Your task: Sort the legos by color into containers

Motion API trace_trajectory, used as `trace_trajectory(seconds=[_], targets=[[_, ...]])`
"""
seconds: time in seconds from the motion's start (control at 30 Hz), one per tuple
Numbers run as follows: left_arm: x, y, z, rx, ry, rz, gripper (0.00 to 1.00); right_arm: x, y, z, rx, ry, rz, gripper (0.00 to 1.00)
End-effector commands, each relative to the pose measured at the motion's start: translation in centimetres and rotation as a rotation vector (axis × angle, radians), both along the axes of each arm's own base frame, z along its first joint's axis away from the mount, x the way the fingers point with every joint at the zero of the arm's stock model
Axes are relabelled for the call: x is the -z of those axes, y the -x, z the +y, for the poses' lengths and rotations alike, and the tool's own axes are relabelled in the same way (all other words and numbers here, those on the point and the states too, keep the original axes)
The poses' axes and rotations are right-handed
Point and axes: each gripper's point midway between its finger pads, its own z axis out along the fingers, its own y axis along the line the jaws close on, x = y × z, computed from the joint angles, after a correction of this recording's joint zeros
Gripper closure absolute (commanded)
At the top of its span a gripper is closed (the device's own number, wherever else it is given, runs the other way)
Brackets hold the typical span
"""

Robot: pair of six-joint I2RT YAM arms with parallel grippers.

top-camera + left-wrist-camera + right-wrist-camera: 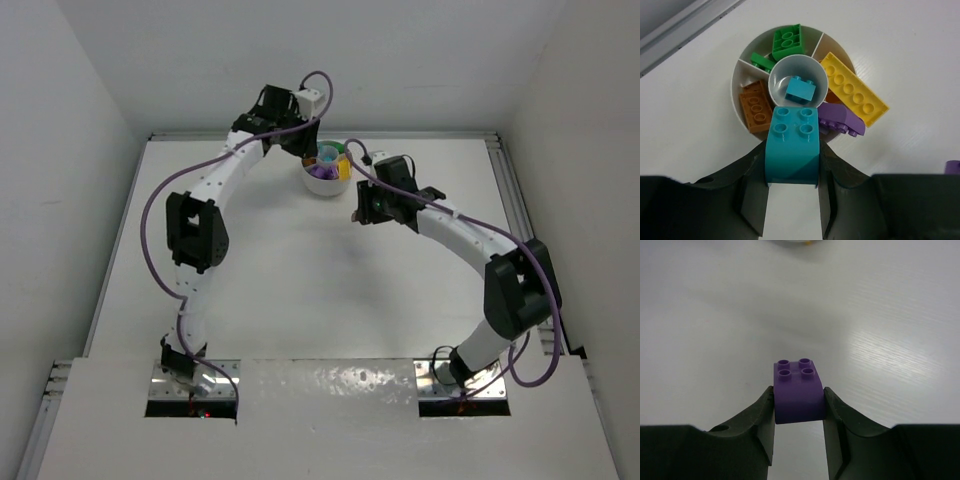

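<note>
Table's dish well holds teal brick; left claw grips teal lego, right claw purple lego

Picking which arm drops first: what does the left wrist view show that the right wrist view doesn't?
Left wrist only: the inside of the white dish, a small teal brick in its central well, green bricks, an orange brick, a yellow brick and a purple brick in its outer sections; the left fingers clamp a curved teal brick at its near rim. Right wrist only: the right fingers clamp a curved purple brick over bare table. Both: a four-stud brick gripped between dark fingers, white table beneath.
</note>
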Motion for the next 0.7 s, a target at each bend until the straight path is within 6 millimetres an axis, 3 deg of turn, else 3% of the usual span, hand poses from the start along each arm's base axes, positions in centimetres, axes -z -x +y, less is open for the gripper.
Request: trace_trajectory(seconds=[0.0,0.17,0.27,0.4,0.67], targets=[[-4.4,-2.4,-0.1,-0.022,-0.015,-0.183,1.00,-5.0,-1.1,-1.2,0.042,0.013,-0.123,1.00],[-3.9,-3.6,-2.1,-0.015,-0.052,-0.260,1.00,-6.7,-1.6,-2.1,0.064,0.056,-0.160,1.00],[-2.1,-4.2,-2.1,-0.029,-0.075,-0.246,1.00,-7.1,-1.6,-2.2,0.072,0.052,-0.172,1.00],[-0.2,-4.7,-2.3,-0.029,-0.082,-0.222,1.00,-6.8,-1.5,-2.4,0.084,0.054,-0.166,1.00],[0.9,-4.1,-4.5,0.011,-0.066,-0.212,1.00,-5.8,-1.0,-2.7,0.098,0.056,-0.140,1.00]])
